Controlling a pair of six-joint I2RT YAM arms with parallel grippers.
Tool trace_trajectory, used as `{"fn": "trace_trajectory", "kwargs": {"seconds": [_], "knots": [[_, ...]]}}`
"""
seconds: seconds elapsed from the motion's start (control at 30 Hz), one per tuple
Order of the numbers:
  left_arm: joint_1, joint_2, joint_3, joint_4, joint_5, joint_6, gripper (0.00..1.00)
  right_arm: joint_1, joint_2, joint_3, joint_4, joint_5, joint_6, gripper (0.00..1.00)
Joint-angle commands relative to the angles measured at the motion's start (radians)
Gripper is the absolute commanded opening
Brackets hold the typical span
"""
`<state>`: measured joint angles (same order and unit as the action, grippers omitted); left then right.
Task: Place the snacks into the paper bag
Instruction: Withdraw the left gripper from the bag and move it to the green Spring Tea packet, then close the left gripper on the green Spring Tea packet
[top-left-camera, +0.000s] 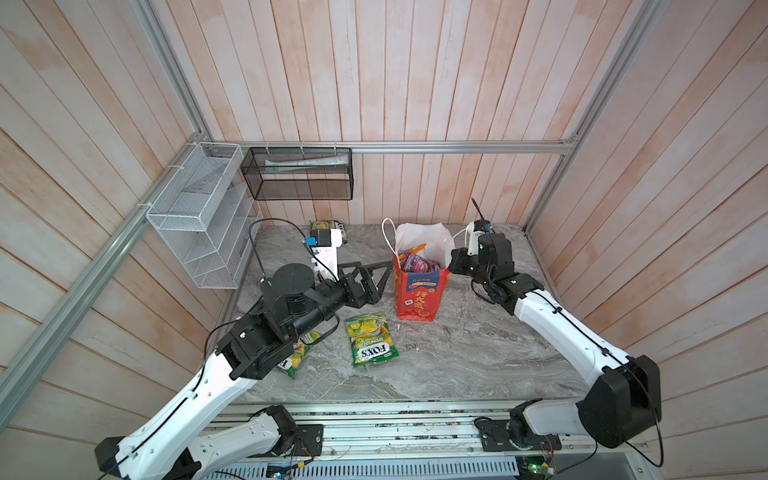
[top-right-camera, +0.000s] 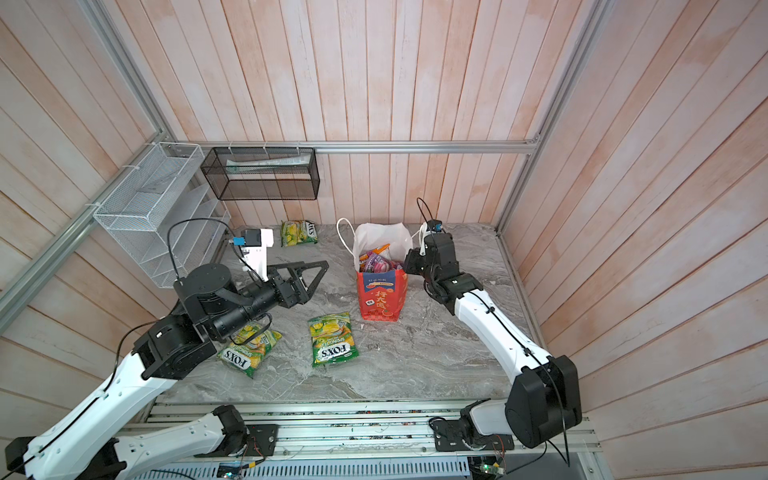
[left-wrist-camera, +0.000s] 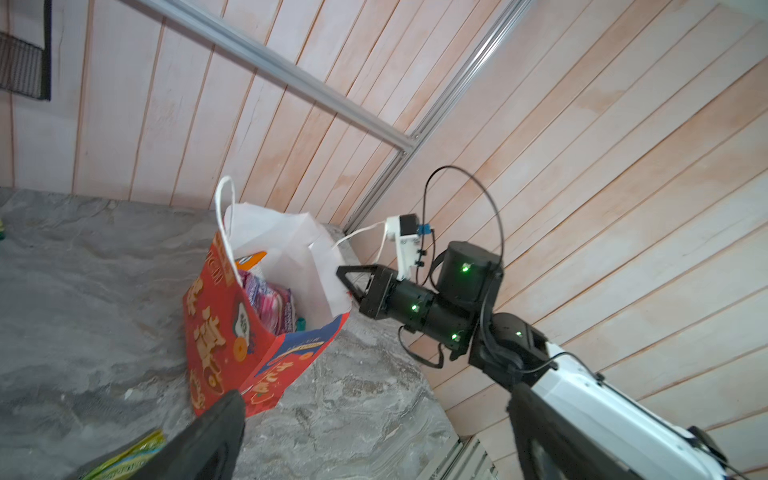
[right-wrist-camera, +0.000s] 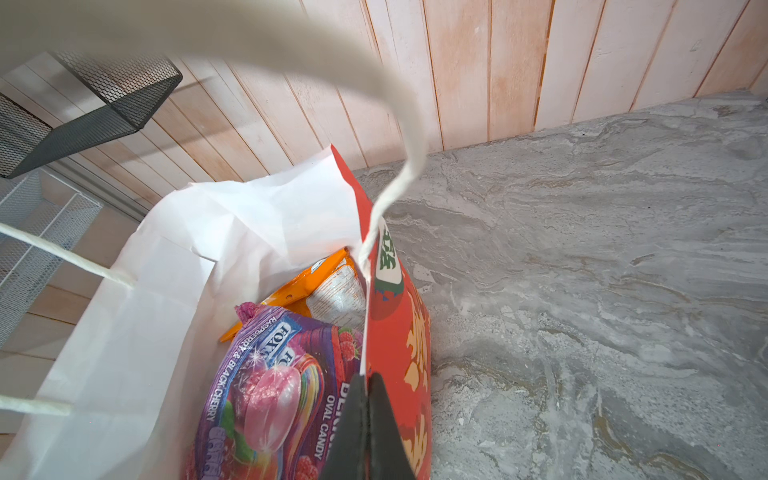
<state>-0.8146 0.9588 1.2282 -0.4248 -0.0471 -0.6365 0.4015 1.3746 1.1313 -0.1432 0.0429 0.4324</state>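
Nearer than the tall red paper bag, one glossy green-yellow FOX'S packet lies on the grey marbled surface; a second green-yellow packet is partly under the left arm. The left hand, wide and empty, hangs beside the bag. The right hand pinches the bag's rim, likely to keep it open; purple and orange packets sit inside. A third green-yellow packet lies beyond.

In both top views the table lies bare across the lower right — the widest open stretch. The paper bag stands mid-frame, its mouth open upward but part filled by snacks; the right gripper, pinching the rim, blocks its right side, the spread-jawed left gripper crowds its left. A green packet lies lower centre.
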Motion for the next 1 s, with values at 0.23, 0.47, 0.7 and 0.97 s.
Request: {"fn": "trace_trajectory", "kwargs": {"seconds": [0.23, 0.47, 0.7, 0.97], "knots": [[-0.001, -0.081, -0.445, 0.022, -0.063, -0.047, 1.0, 0.007, 0.02, -0.008, -0.028, 0.014, -0.021, 0.0], [-0.001, -0.043, -0.643, 0.044, -0.05, -0.029, 1.0, 0.007, 0.02, -0.01, -0.028, 0.018, -0.02, 0.0], [-0.001, 0.076, -0.747, 0.146, 0.007, -0.036, 1.0, 0.007, 0.024, -0.009, -0.028, 0.02, -0.023, 0.0], [0.0, 0.226, -0.706, 0.166, -0.046, -0.055, 1.0, 0.007, 0.02, -0.01, -0.026, 0.018, -0.023, 0.0]]}}
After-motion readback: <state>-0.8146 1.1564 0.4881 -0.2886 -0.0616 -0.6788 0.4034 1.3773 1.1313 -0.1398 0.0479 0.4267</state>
